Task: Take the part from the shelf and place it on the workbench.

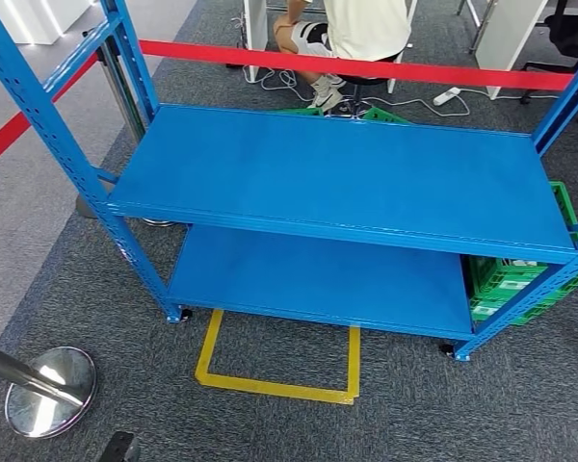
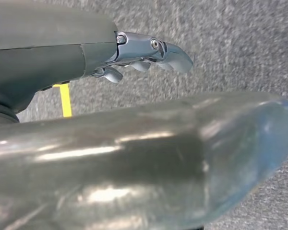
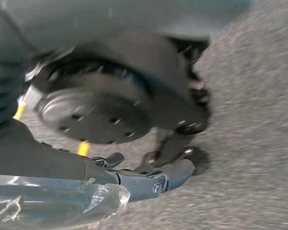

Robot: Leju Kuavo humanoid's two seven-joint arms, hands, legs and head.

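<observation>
the shelf (image 1: 344, 173) stands just ahead, both blue boards bare, so i cannot tell where the part is. the left hand (image 2: 146, 52) hangs over carpet, fingers (image 2: 171, 52) nearly straight, holding nothing. the right hand (image 3: 150, 179) hangs likewise, fingers (image 3: 175, 172) extended and empty; that view is blurred. risks, as i judge: a reach finds nothing to grasp; stepping closer, a foot could catch the stanchion base (image 1: 50, 390) left of the shelf, or the red tape (image 1: 344, 65) behind it. a green crate (image 1: 518, 284) sits at the shelf's right end.
</observation>
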